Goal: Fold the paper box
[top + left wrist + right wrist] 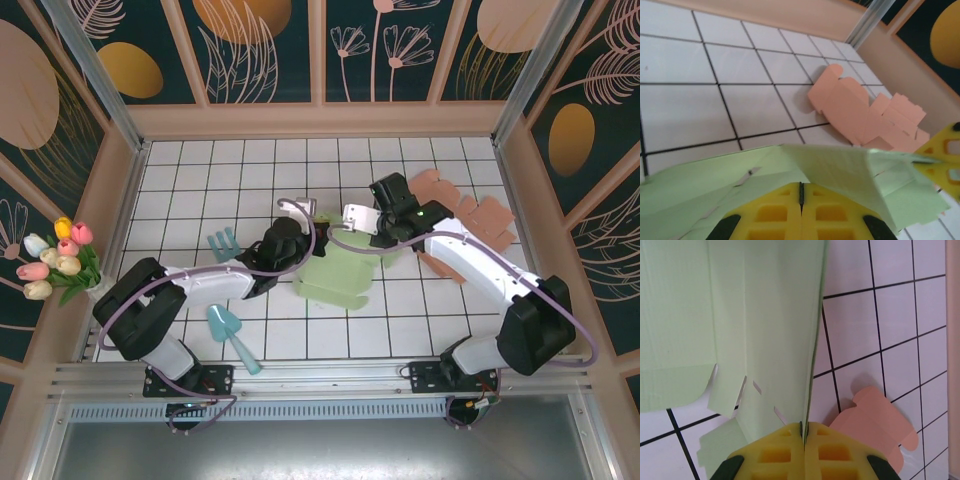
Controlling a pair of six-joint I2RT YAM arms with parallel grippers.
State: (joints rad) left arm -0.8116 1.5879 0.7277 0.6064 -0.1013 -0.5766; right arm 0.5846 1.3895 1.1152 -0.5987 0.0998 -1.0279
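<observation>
The pale green paper box (340, 272) lies partly folded in the middle of the tiled table, between my two grippers. My right gripper (803, 424) is shut on an upright edge of the green sheet (765, 330), which runs straight into the seam between its yellow fingers (835, 450). My left gripper (801, 184) is shut, its yellow fingers (770, 212) pressed together. A raised green flap (850, 170) lies over its tips, and the paper runs into the seam. From above, the left gripper (300, 245) is at the box's left edge and the right gripper (383, 243) at its upper right.
Flat pink box blanks (470, 215) lie to the right by the wall and appear again, as pink blanks (860, 112), in the left wrist view. A teal toy fork (222, 241) and a teal scoop (232, 335) lie at the left. Tulips (58, 260) stand at the left wall.
</observation>
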